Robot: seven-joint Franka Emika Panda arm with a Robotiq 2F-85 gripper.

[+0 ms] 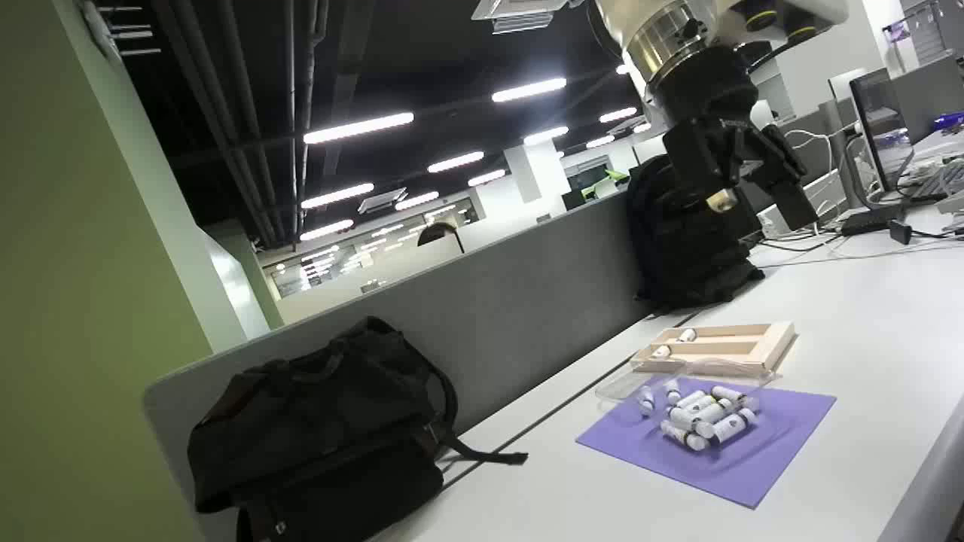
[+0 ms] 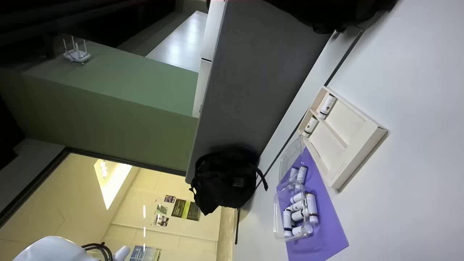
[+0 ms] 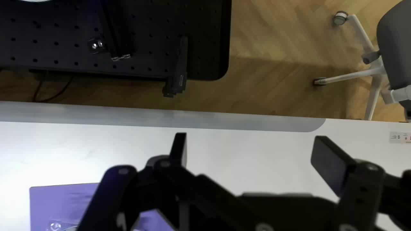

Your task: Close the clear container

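The clear container stands open on a purple mat (image 1: 753,482). Its see-through lid (image 1: 636,384) is folded back, away from the base, towards the wooden tray and the partition. Several white bottles (image 1: 730,427) lie in the base. In an exterior view the lid (image 2: 291,156) and base rim (image 2: 276,217) both show. In the wrist view only a corner of the container (image 3: 55,226) shows at the bottom left. My gripper (image 1: 762,209) is high above the table, apart from the container. In the wrist view the gripper (image 3: 250,141) is open with nothing between its fingers.
A beige wooden tray (image 1: 776,346) with two white bottles stands beside the container. A grey partition (image 1: 542,278) runs along the back. Black bags stand against it, one near the gripper (image 1: 693,241) and another farther off (image 1: 324,429). The table's front edge (image 3: 160,118) shows.
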